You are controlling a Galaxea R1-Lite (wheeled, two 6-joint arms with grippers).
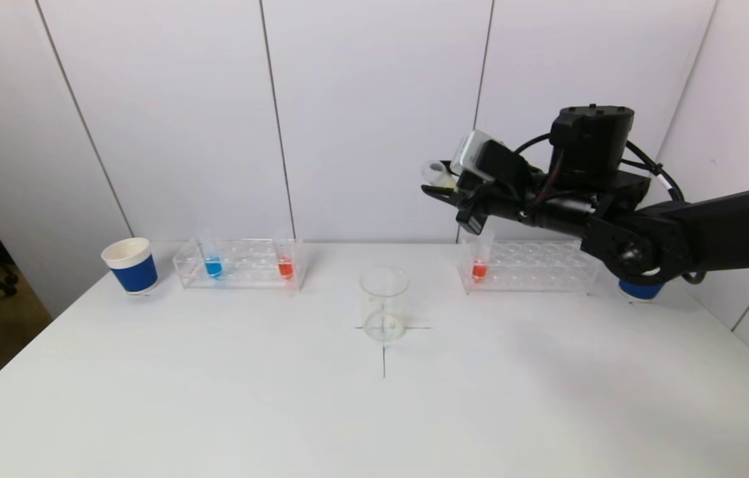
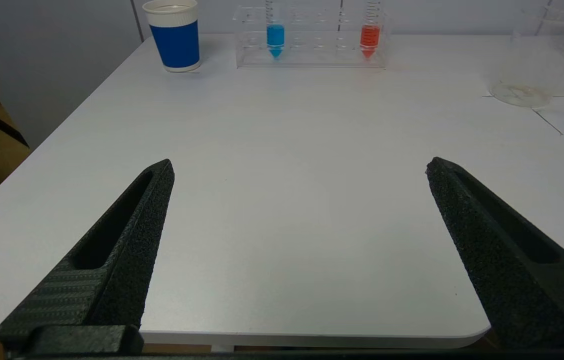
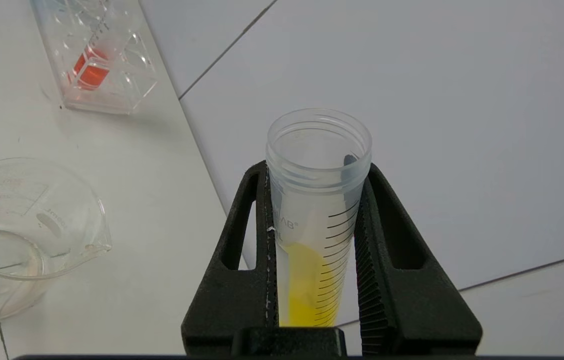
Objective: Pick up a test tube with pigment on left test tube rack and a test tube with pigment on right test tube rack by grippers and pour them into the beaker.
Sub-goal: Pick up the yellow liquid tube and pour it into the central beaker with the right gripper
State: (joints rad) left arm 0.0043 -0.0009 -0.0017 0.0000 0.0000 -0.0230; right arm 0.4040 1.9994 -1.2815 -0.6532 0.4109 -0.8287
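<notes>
- My right gripper [image 3: 317, 172] was clamped on a tube [image 3: 314, 210] holding yellow pigment, lifted high above the table [image 1: 374, 411], up and to the right of the beaker [image 1: 384, 302]
- The tube lay tilted, its open mouth toward the left, yellow liquid pooled in its lower end between the fingers [image 3: 242, 240]
- The beaker stood on a cross mark mid-table, between the two racks, looking clear
- The right rack [image 1: 527, 265] sat far right with one red tube [image 1: 479, 265] at its left end; a blue cup [image 1: 640, 290] peeked out behind my arm
- The left rack [image 1: 242, 263] carried a blue tube [image 1: 213, 262] and another red tube [image 1: 285, 262], with a second blue cup [image 1: 130, 265] just left of it
- My left gripper [image 2: 299, 170] hung spread wide and empty over the table's near left edge
</notes>
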